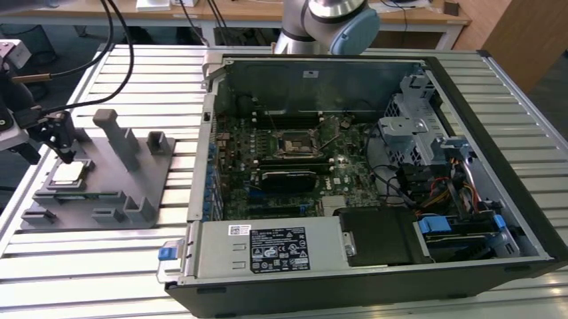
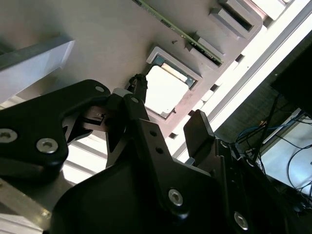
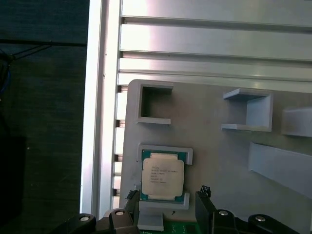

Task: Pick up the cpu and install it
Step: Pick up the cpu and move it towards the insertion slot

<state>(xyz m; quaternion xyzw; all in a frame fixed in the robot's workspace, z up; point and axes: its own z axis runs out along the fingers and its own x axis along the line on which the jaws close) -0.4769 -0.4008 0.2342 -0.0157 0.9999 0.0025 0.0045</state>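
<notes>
The cpu [image 1: 69, 174] lies flat in a framed pocket near the corner of the grey fixture tray [image 1: 142, 199], on the exterior view's left. Its silvery top shows in both wrist views [image 3: 162, 175] [image 2: 165, 90]. My gripper [image 1: 64, 154] hangs just above the chip, open. Its two black fingertips [image 3: 131, 196] stand on either side of the cpu with a wide gap and do not touch it. The motherboard socket [image 1: 291, 143] sits inside the open computer case, far to the exterior view's right of the gripper.
Upright grey blocks [image 1: 120, 136] rise from the tray close beside the gripper. The open computer case [image 1: 373, 73] has tall metal walls, a drive cage and cables. Black cables [image 1: 124, 46] trail over the slatted aluminium table [image 1: 98, 266]. The table edge [image 3: 95, 122] runs near the tray.
</notes>
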